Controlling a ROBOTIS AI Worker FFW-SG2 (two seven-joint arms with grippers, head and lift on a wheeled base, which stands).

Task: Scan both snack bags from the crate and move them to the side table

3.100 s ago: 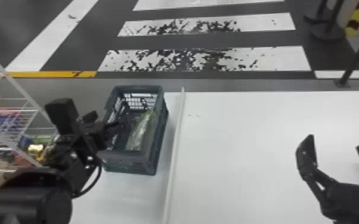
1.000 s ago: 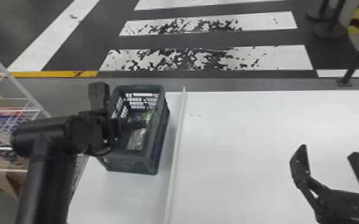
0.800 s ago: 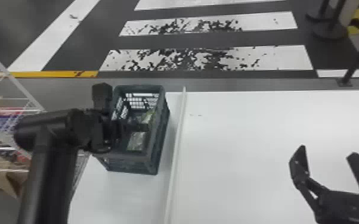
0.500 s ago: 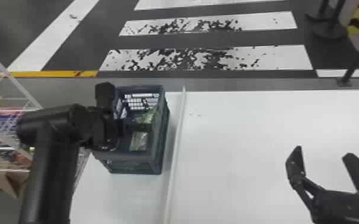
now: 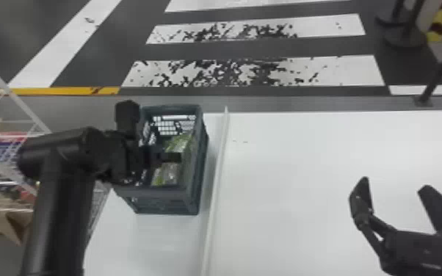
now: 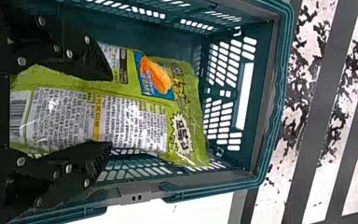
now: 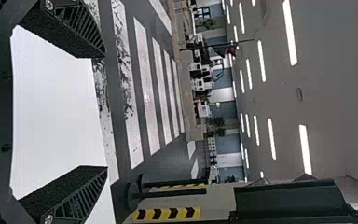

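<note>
My left claw [image 6: 111,111] in crate [image 6: 277,107], fingers apart, snack bag [image 6: 158,123] between; right claw [image 5: 394,182] also open. I should centre bag, close gently, lift straight.

It looks like a big indoor hall: a painted crosswalk [image 5: 249,71] and posts [image 5: 438,73] beyond the fingers of the right gripper [image 5: 395,182], a wire rack [image 5: 25,106] well to their left, strip lights [image 7: 289,32] high above them.
</note>
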